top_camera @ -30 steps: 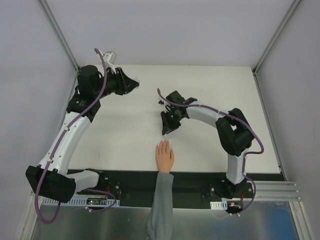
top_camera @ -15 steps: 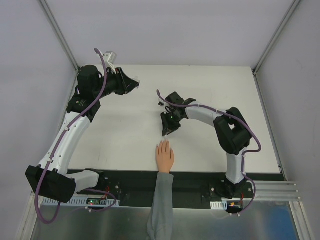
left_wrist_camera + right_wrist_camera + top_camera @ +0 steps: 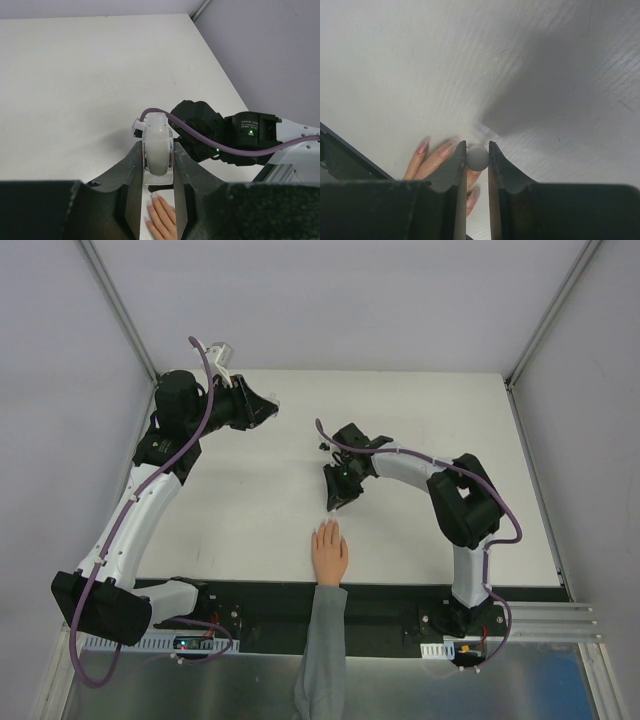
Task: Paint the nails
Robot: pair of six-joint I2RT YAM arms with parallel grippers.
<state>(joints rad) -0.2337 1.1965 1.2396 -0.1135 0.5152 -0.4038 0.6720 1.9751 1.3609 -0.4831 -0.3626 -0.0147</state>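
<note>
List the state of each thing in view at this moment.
mannequin hand: lying flat, palm down.
nails: pinkish; painted or not, cannot tell.
left tool: shut on small bottle.
right tool: shut on grey round cap, close to the mannequin hand.

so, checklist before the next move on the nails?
1. left gripper shut on bottle: ok.
2. right gripper shut on grey tool: ok.
3. hand flat on table, fingers pointing away from the bases: ok.
4. grey tool lined up on one of the nails: cannot tell. The wrist view shows it above the fingers, but not which nail.
5. tool tip and paint load: cannot tell, hidden behind the tool's round end.
</note>
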